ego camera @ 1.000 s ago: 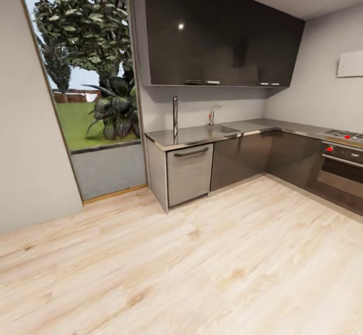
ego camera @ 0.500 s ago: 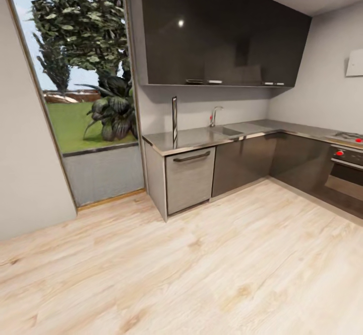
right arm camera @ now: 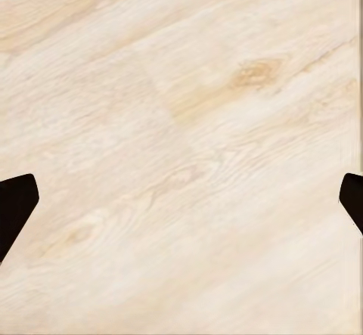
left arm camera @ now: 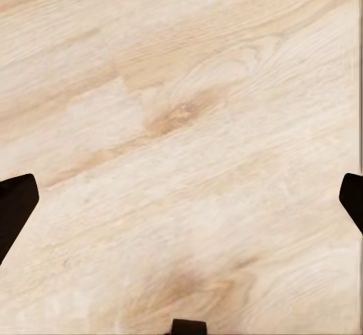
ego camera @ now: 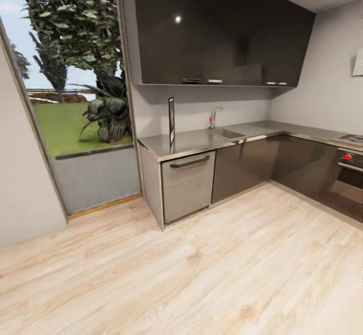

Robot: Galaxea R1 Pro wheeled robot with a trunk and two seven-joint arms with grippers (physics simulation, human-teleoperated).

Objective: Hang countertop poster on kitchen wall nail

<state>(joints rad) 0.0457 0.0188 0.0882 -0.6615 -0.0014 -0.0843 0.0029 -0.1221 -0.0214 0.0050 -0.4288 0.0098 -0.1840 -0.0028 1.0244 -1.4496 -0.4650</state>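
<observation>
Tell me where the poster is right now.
In the head view, the poster stands upright, edge-on, at the left end of the kitchen countertop, left of the tap.

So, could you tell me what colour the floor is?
Pale, light-wood planks, clearest in the head view.

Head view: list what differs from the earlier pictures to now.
The whole picture has shifted, so the camera moved, not the room: the kitchen countertop looks nearer and the oven slides toward the right edge. The poster stands edge-on at the countertop's left end as before. Both wrist views show open fingers over wood floor.
</observation>
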